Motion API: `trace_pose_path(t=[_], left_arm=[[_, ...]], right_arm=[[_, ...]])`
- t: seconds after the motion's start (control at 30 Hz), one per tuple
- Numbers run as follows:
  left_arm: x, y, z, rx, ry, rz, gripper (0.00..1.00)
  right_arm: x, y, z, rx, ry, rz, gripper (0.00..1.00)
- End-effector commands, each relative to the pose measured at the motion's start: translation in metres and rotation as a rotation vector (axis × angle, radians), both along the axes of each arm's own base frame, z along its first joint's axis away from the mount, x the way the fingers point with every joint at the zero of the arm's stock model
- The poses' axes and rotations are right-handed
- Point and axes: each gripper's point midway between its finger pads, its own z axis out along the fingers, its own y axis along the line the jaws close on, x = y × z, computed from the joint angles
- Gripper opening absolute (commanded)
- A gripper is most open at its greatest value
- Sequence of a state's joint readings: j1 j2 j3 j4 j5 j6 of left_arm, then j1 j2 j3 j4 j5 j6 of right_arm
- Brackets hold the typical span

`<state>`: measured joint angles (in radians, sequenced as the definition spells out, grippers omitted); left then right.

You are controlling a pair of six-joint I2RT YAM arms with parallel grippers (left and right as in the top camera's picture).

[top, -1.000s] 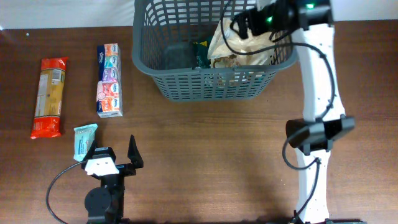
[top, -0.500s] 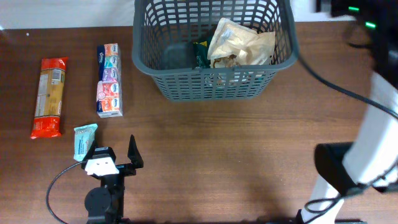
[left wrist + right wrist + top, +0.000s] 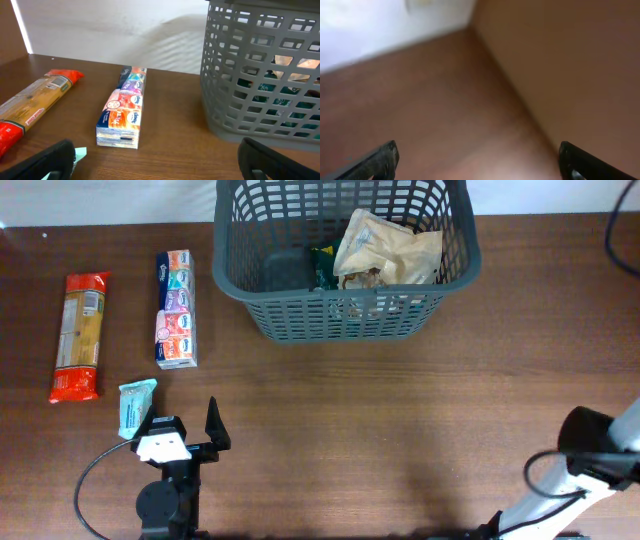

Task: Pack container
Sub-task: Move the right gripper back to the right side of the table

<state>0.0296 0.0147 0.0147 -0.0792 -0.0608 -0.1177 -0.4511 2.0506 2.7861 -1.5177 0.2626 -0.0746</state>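
Note:
The container (image 3: 340, 318), a dark grey slotted basket, stands at the table's far edge; its wall fills the right of the left wrist view (image 3: 260, 75). Inside it lie a beige packet (image 3: 385, 248) and a dark green packet (image 3: 322, 265). My left gripper (image 3: 180, 423) rests near the front left, open and holding nothing (image 3: 157, 160). A small teal packet (image 3: 135, 405) lies just beside its left finger. My right gripper (image 3: 479, 162) is open and holding nothing over blurred brown table; the overhead view shows only a lower part of the right arm (image 3: 590, 450).
A multicoloured tissue pack (image 3: 176, 308) lies left of the basket, seen end-on in the left wrist view (image 3: 124, 107). An orange-red pasta packet (image 3: 79, 335) lies further left (image 3: 35, 100). A white wall runs behind the table.
My right gripper has pulled back from above the basket, out of the overhead view. The beige packet stays in the basket. The left arm has not moved.

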Motion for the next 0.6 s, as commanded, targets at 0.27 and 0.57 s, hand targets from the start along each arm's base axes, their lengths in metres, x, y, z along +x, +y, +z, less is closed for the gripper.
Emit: trace_pose_path(t=[0.27,0.57], left_arm=[[0.0,0.003,0.0,-0.001,-0.005,0.013,0.99],[0.0,0.003,0.0,0.0,-0.008,0.018,0.99]], right_arm=[[0.016,-0.021,-0.12,0.215,0.205,-0.042,0.99],[0.017,-0.021,-0.118,0.21,0.195,-0.042,0.99]])
